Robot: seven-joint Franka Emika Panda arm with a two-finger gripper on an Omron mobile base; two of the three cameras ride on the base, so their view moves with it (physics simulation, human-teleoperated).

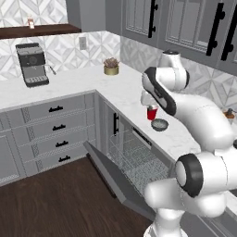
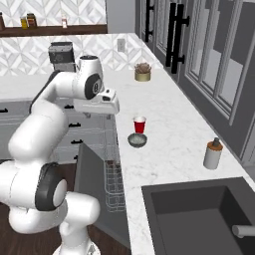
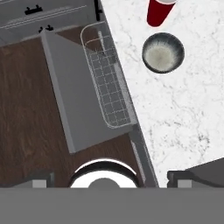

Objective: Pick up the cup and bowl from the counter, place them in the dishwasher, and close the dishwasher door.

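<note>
Red cup (image 3: pixel 159 12) beyond open hand (image 3: pixel 107 180)

On the counter (image 2: pixel 169 134): one cup (image 2: pixel 140 124), one bowl (image 2: pixel 137 140), one soap dispenser (image 2: pixel 213 155), one potted plant (image 2: pixel 142 72), one coffee machine (image 1: pixel 31 64).

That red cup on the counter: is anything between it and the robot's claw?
Yes, the bowl. The open claw hangs above the counter edge, and the cup stands just beyond the bowl.
</note>
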